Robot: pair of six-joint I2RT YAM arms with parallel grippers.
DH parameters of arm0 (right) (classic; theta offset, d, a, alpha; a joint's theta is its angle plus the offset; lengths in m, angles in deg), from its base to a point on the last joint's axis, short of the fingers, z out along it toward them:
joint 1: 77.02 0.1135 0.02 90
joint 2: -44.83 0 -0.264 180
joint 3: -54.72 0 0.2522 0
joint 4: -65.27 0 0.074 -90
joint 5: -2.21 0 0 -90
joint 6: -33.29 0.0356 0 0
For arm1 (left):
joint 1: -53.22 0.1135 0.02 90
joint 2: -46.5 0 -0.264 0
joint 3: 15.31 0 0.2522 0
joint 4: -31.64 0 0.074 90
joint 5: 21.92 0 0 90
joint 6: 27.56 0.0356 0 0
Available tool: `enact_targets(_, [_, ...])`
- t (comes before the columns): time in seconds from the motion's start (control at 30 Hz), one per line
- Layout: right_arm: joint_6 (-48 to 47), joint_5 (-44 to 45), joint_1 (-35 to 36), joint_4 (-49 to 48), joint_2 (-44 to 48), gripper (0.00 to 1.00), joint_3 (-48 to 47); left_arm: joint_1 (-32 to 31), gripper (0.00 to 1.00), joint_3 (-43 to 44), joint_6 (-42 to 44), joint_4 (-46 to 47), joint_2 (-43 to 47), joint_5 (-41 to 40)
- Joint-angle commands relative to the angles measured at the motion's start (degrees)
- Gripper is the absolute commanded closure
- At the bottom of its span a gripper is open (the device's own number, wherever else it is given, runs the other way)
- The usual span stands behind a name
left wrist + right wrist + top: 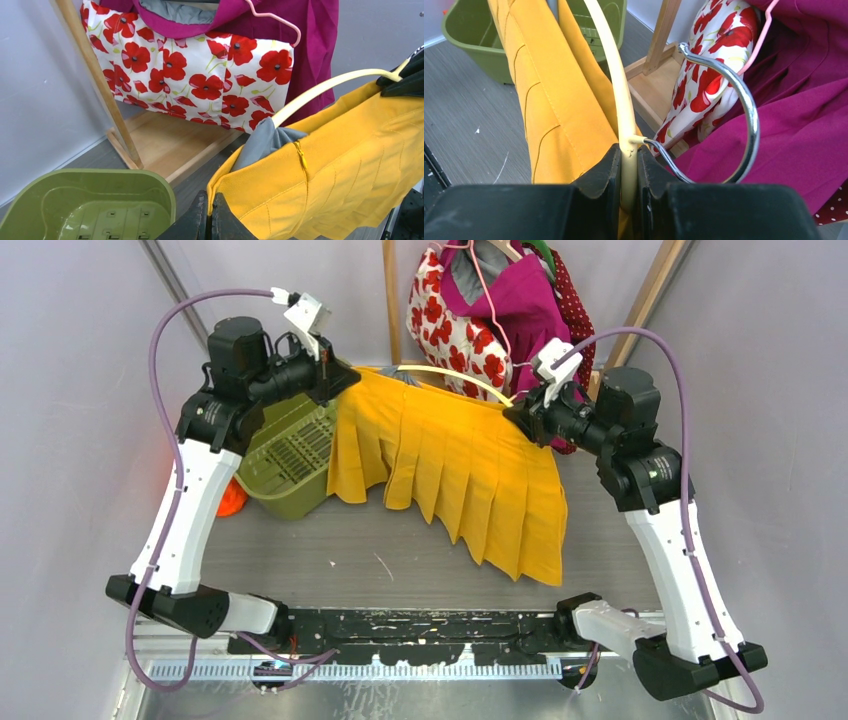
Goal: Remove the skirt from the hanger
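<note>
Yellow skirt is hanging mid-frame, likely soft and light. The left gripper is pinching its waist corner, the best hold; the right gripper is squeezing the hanger.

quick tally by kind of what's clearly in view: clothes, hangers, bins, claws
clothes: 4 (yellow skirt, poppy-print garment, magenta garment, red dotted garment)
hangers: 2 (cream hanger, pink hanger)
bins: 1 (green bin)
claws: 2 (left claw, right claw)
total: 9
</note>
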Motion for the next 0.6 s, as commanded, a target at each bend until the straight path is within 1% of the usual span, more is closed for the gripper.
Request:
enact_targets(0.0, [2.3,6.9,-1.2,-7.1,2.2,0.99,-3.5,2.0,1.00,-2.0,1.9,5.5,3.8,-6.1])
enact_targets(0.13, [5.2,9.0,-1.2,-12.7,4.6,0.99,-0.9,2.1,1.00,-4.0,0.0,6.9,3.5,-3.7])
enact_targets(0.3, [7.2,11.1,-1.2,-16.1,4.0,0.99,-2.3,2.1,1.00,-7.2,-0.3,8.6,4.8,-4.2])
enact_targets(0.57, [10.7,12.1,-1.1,-21.3,3.2,0.99,-4.4,2.1,1.00,-6.7,-0.8,8.7,4.3,-3.5])
